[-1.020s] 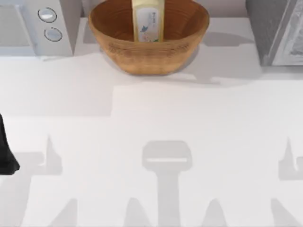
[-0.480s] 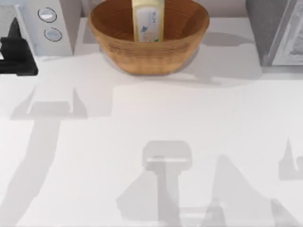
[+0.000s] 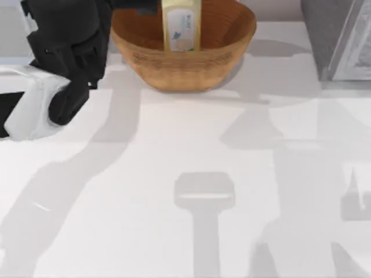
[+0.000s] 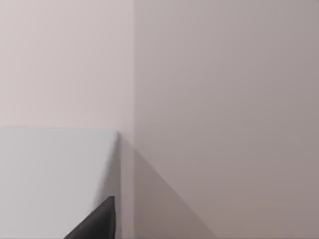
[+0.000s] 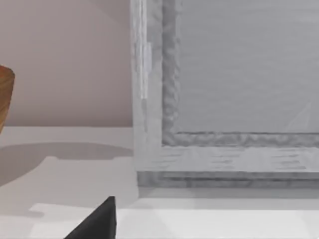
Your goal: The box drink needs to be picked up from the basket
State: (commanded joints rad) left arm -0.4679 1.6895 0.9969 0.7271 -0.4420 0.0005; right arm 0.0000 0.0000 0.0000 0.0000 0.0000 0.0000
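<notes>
The box drink (image 3: 181,26), a pale-yellow carton with a whitish label, stands upright inside the tan woven basket (image 3: 182,63) at the back middle of the table. My left arm reaches in from the left, its black wrist (image 3: 72,35) beside the basket's left rim. The dark tip of the left gripper (image 3: 136,6) lies over the basket's back-left rim, just left of the carton. In the left wrist view a black fingertip (image 4: 97,224) shows against a pale wall. The right wrist view holds one black fingertip (image 5: 97,221) and the basket's edge (image 5: 5,94).
The grey microwave (image 3: 11,29) at the back left is mostly covered by my left arm. A large grey appliance (image 3: 342,40) stands at the back right, close in the right wrist view (image 5: 224,99). White tabletop (image 3: 191,150) stretches in front of the basket.
My left arm has swung from the table's left edge up and rightward over the microwave to the basket's left rim. Basket and box drink have not moved.
</notes>
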